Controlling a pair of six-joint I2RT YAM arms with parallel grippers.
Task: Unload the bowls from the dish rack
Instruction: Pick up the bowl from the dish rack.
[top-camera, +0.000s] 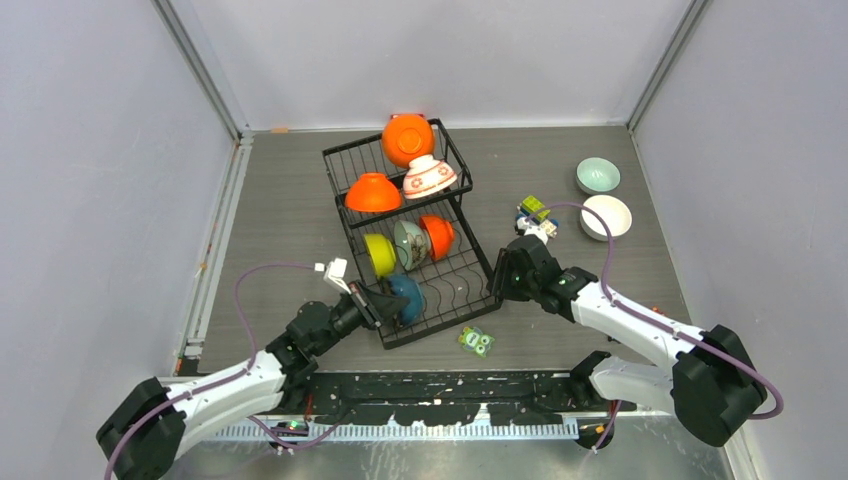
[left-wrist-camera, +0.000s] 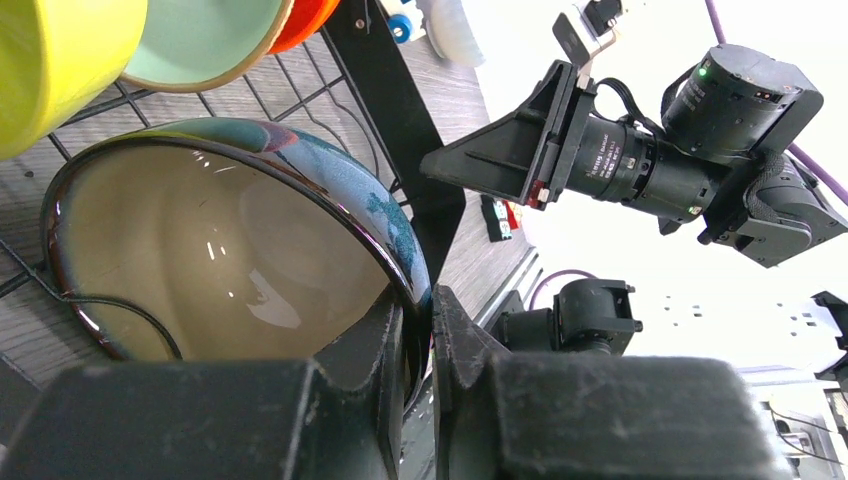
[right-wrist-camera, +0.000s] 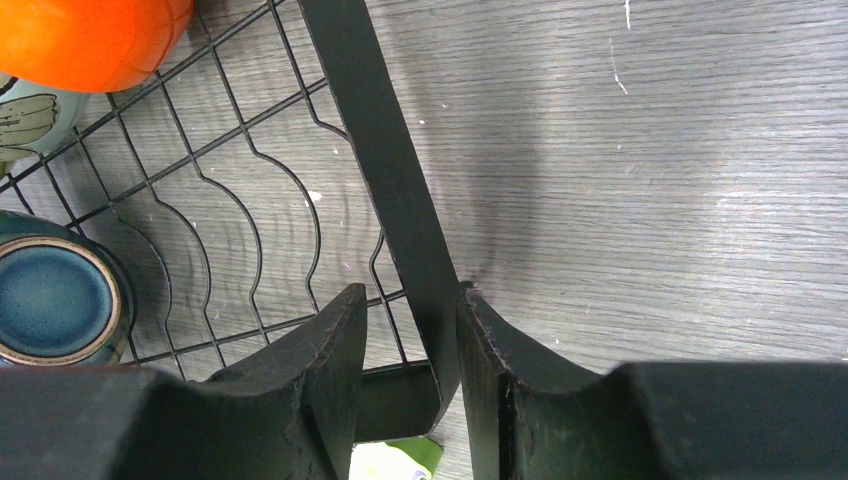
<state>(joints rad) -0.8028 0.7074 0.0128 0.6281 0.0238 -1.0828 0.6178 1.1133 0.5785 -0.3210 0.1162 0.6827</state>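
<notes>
The black wire dish rack (top-camera: 482, 262) stands mid-table with several bowls in it. In its near section a teal bowl (top-camera: 408, 297) stands on edge, and my left gripper (top-camera: 386, 301) is shut on its rim. The left wrist view shows the teal bowl (left-wrist-camera: 220, 270) with its rim pinched in my left gripper (left-wrist-camera: 418, 312). My right gripper (top-camera: 501, 276) is at the rack's right side. In the right wrist view it (right-wrist-camera: 412, 296) stands open astride the rack's flat side bar (right-wrist-camera: 385, 170), with a gap at one finger.
The rack also holds two orange bowls (top-camera: 408, 138) (top-camera: 372, 192), a floral white bowl (top-camera: 430, 177), a lime bowl (top-camera: 379, 254), a pale mint bowl (top-camera: 410, 243) and an orange bowl (top-camera: 437, 236). On the table at right sit a mint bowl (top-camera: 597, 176), a white bowl (top-camera: 606, 216) and toys (top-camera: 534, 213) (top-camera: 476, 341).
</notes>
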